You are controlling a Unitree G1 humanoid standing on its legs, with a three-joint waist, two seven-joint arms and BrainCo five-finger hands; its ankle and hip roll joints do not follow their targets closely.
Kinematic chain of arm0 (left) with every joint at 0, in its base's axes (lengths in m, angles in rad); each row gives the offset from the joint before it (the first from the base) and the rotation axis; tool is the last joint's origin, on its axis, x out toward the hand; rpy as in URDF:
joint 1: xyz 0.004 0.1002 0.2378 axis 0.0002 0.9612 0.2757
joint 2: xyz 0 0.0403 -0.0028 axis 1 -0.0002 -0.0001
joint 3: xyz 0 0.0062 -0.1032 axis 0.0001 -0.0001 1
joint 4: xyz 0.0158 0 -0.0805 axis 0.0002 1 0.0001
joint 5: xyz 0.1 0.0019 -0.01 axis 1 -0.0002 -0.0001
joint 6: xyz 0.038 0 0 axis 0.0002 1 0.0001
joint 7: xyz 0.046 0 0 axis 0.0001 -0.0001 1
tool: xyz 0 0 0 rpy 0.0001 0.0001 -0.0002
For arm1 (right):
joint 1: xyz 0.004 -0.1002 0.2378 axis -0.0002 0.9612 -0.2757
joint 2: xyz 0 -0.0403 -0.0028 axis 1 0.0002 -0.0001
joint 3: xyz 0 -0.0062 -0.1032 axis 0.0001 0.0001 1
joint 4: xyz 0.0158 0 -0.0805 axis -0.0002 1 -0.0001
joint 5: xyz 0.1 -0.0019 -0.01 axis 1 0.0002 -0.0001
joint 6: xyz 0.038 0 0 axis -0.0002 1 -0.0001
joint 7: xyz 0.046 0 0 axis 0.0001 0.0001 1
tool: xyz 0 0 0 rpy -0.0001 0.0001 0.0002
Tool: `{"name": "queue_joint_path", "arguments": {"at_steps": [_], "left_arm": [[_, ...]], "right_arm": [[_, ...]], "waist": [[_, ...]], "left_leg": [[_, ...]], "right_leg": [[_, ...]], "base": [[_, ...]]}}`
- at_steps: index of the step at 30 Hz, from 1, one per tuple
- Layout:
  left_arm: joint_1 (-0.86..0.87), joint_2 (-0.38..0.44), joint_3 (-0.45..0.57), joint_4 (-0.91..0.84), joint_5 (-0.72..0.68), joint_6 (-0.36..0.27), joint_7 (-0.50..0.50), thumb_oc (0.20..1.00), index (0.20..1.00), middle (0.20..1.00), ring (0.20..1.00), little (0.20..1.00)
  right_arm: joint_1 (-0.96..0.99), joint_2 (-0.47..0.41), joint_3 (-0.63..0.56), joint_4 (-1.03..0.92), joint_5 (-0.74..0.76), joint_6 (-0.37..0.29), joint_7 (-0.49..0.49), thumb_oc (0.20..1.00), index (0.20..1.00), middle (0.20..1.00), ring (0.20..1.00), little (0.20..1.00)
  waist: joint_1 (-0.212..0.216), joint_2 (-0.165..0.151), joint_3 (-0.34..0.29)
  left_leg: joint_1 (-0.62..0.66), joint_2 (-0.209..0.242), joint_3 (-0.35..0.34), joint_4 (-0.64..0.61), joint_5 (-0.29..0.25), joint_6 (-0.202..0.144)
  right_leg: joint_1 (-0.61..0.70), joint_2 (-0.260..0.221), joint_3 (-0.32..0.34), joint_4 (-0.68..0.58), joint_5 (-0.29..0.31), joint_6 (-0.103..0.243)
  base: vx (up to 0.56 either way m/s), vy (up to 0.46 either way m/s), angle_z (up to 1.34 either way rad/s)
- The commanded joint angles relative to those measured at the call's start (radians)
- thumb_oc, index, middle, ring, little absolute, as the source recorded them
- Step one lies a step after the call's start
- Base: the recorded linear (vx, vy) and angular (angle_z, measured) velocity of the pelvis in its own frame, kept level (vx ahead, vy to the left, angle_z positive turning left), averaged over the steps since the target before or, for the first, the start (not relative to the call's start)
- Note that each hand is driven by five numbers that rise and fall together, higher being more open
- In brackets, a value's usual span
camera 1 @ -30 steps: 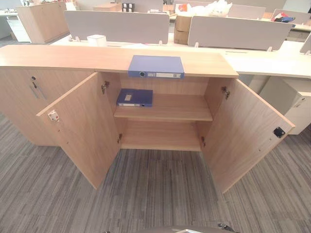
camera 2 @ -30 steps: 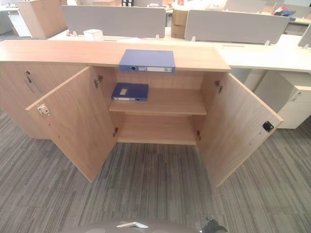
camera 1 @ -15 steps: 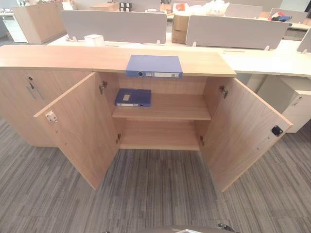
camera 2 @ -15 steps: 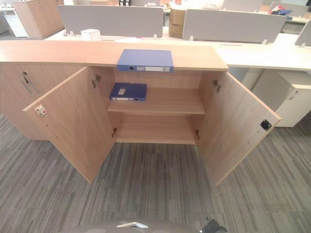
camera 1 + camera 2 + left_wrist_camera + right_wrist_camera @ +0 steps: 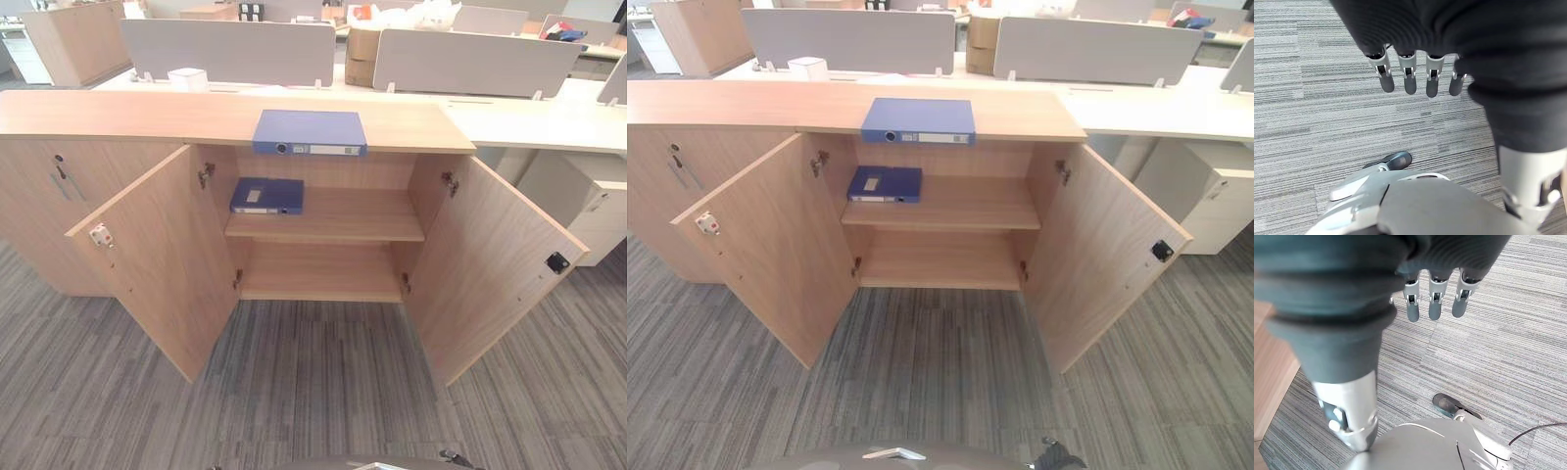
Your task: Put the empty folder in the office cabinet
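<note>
Folder (image 5: pixel 310 132) lies atop the open cabinet (image 5: pixel 323 215); left hand (image 5: pixel 1415 73) and right hand (image 5: pixel 1435 296) hang slack-fingered, empty.

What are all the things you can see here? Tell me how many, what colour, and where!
Folder on top: 1, blue, lying flat on the cabinet top, above the open doors.
Folder on shelf: 1, blue, lying flat at the left of the upper shelf.
Cabinet: 1, light wood, both doors open, bottom shelf bare.
Carpet: grey striped, in front of the cabinet.
White box: 1, on the desk behind.
Left hand: silver fingers straight, over the carpet.
Right hand: same, over the carpet.
</note>
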Motion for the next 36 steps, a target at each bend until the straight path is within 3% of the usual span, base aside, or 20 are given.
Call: {"name": "queue_joint_path", "arguments": {"at_steps": [1,10,11,12,13,14,15,16,17,19,21,23,24,25,29,31,33,36], "left_arm": [[-0.049,-0.013,0.021,0.082,0.010,0.002,-0.004,1.000,1.000,1.000,1.000,1.000],[-0.048,-0.006,0.033,0.078,-0.010,0.006,-0.006,1.000,1.000,1.000,1.000,1.000],[-0.050,0.001,0.038,0.075,-0.021,0.008,-0.005,1.000,1.000,1.000,1.000,1.000],[-0.065,0.010,0.035,0.064,-0.043,0.009,0.001,1.000,1.000,1.000,1.000,1.000],[-0.065,0.010,0.035,0.064,-0.043,0.009,0.001,1.000,1.000,1.000,1.000,1.000],[-0.077,0.011,0.029,0.049,-0.060,0.012,0.009,1.000,1.000,1.000,1.000,1.000],[-0.078,0.011,0.029,0.049,-0.061,0.012,0.009,1.000,1.000,1.000,1.000,1.000],[-0.082,0.012,0.027,0.046,-0.068,0.011,0.014,1.000,1.000,1.000,1.000,1.000],[-0.077,0.007,0.031,0.054,-0.075,0.011,0.014,1.000,1.000,1.000,1.000,1.000],[-0.059,0.005,0.036,0.066,-0.065,0.009,0.014,1.000,1.000,1.000,1.000,1.000],[-0.042,0.007,0.041,0.072,-0.057,0.006,0.019,1.000,1.000,1.000,1.000,1.000],[-0.042,0.007,0.041,0.072,-0.057,0.006,0.019,1.000,1.000,1.000,1.000,1.000],[-0.039,0.010,0.043,0.072,-0.058,0.003,0.024,1.000,1.000,1.000,1.000,1.000],[-0.037,0.015,0.052,0.069,-0.058,-0.002,0.032,1.000,1.000,1.000,1.000,1.000],[0.008,0.024,0.090,0.078,-0.026,-0.003,0.032,1.000,1.000,1.000,1.000,1.000],[0.009,0.024,0.090,0.077,-0.026,-0.003,0.032,1.000,1.000,1.000,1.000,1.000],[-0.006,0.045,0.093,0.083,-0.018,-0.003,0.033,1.000,1.000,1.000,1.000,1.000],[-0.027,0.068,0.097,0.082,-0.023,-0.001,0.040,1.000,1.000,1.000,1.000,1.000]], "right_arm": [[-0.052,-0.014,0.038,0.070,-0.002,0.000,0.020,1.000,1.000,1.000,1.000,1.000],[-0.056,-0.015,0.053,0.065,-0.020,0.007,0.024,1.000,1.000,1.000,1.000,1.000],[-0.068,-0.022,0.060,0.057,-0.020,0.008,0.026,1.000,1.000,1.000,1.000,1.000],[-0.089,-0.030,0.072,0.041,-0.012,0.004,0.025,1.000,1.000,1.000,1.000,1.000],[-0.089,-0.030,0.072,0.041,-0.012,0.004,0.025,1.000,1.000,1.000,1.000,1.000],[-0.096,-0.036,0.072,0.038,-0.008,0.007,0.019,1.000,1.000,1.000,1.000,1.000],[-0.097,-0.036,0.072,0.038,-0.008,0.007,0.019,1.000,1.000,1.000,1.000,1.000],[-0.101,-0.044,0.069,0.041,-0.006,0.009,0.016,1.000,1.000,1.000,1.000,1.000],[-0.101,-0.048,0.063,0.042,0.003,0.010,0.012,1.000,1.000,1.000,1.000,1.000],[-0.098,-0.052,0.058,0.034,0.016,0.008,0.010,1.000,1.000,1.000,1.000,1.000],[-0.094,-0.058,0.054,0.027,0.028,0.003,0.006,1.000,1.000,1.000,1.000,1.000],[-0.094,-0.058,0.054,0.027,0.028,0.003,0.006,1.000,1.000,1.000,1.000,1.000],[-0.095,-0.064,0.054,0.027,0.031,0.000,0.003,1.000,1.000,1.000,1.000,1.000],[-0.101,-0.079,0.046,0.028,0.032,-0.006,-0.005,1.000,1.000,1.000,1.000,1.000],[-0.082,-0.078,0.034,0.029,0.015,-0.009,0.001,1.000,1.000,1.000,1.000,1.000],[-0.081,-0.078,0.034,0.028,0.015,-0.009,0.001,1.000,1.000,1.000,1.000,1.000],[-0.082,-0.072,0.024,0.021,0.018,-0.008,0.004,1.000,1.000,1.000,1.000,1.000],[-0.093,-0.059,0.026,0.021,0.011,-0.004,0.007,1.000,1.000,1.000,1.000,1.000]], "waist": [[0.001,0.025,0.020],[0.005,0.025,0.025],[0.011,0.019,0.048],[0.029,0.001,0.105],[0.029,0.001,0.105],[0.040,-0.003,0.144],[0.037,0.000,0.143],[0.040,0.000,0.161],[0.046,-0.002,0.169],[0.061,0.002,0.171],[0.079,0.027,0.187],[0.079,0.026,0.188],[0.090,0.037,0.197],[0.109,0.048,0.211],[0.136,0.061,0.144],[0.137,0.060,0.142],[0.144,0.041,0.118],[0.156,0.008,0.095]], "left_leg": [[0.035,0.013,0.011,0.000,-0.066,-0.038],[0.039,0.023,0.010,0.000,-0.061,-0.044],[-0.002,0.036,0.009,0.074,-0.069,-0.050],[-0.139,0.052,0.002,0.279,-0.084,-0.075],[-0.139,0.052,0.002,0.279,-0.084,-0.075],[-0.255,0.073,-0.015,0.468,-0.033,-0.097],[-0.265,0.077,-0.021,0.480,-0.037,-0.098],[-0.312,0.088,-0.031,0.537,0.011,-0.105],[-0.372,0.130,0.002,0.512,0.055,-0.099],[-0.393,0.160,0.020,0.408,0.071,-0.090],[-0.392,0.184,0.002,0.250,0.179,-0.115],[-0.390,0.184,0.003,0.248,0.180,-0.115],[-0.414,0.199,-0.002,0.172,0.217,-0.126],[-0.448,0.242,0.056,0.034,0.255,-0.144],[-0.433,0.288,0.066,0.013,0.295,-0.160],[-0.433,0.288,0.067,0.013,0.294,-0.160],[-0.436,0.284,0.093,0.046,0.307,-0.153],[-0.469,0.254,0.079,0.140,0.266,-0.135]], "right_leg": [[0.010,0.001,-0.044,0.007,0.009,0.043],[0.010,0.008,-0.045,0.008,0.000,0.038],[0.000,0.009,-0.037,0.016,-0.005,0.031],[-0.012,0.004,-0.032,0.027,-0.011,0.013],[-0.012,0.004,-0.032,0.027,-0.011,0.013],[-0.004,0.008,-0.044,0.032,-0.017,-0.009],[-0.006,0.012,-0.048,0.032,-0.017,-0.010],[0.001,0.015,-0.057,0.032,-0.024,-0.019],[0.019,0.014,-0.067,0.030,-0.043,-0.023],[0.030,0.018,-0.060,0.028,-0.060,-0.020],[0.053,0.033,-0.056,0.026,-0.081,-0.018],[0.055,0.033,-0.055,0.026,-0.081,-0.018],[0.071,0.034,-0.055,0.025,-0.097,-0.016],[0.128,0.022,-0.052,0.020,-0.136,-0.003],[0.203,0.009,0.021,0.012,-0.185,0.030],[0.202,0.008,0.022,0.013,-0.185,0.030],[0.217,-0.036,0.039,0.030,-0.205,0.052],[0.212,-0.092,0.051,0.049,-0.180,0.087]], "base": [[0.00,0.000,0.00],[-0.01,-0.038,-0.01],[-0.27,-0.141,0.01],[-0.27,-0.141,0.01],[-0.29,-0.178,-0.03],[-0.10,-0.084,-0.05],[-0.11,-0.111,0.04],[0.05,-0.017,0.13],[0.12,0.010,0.01],[0.19,0.091,-0.06],[0.17,0.111,0.02],[0.08,0.050,-0.07],[0.34,0.219,-0.01],[0.45,0.292,0.12],[0.41,0.242,-0.11],[0.17,0.109,-0.52],[0.41,0.270,-0.60],[0.38,0.244,-0.26]]}}
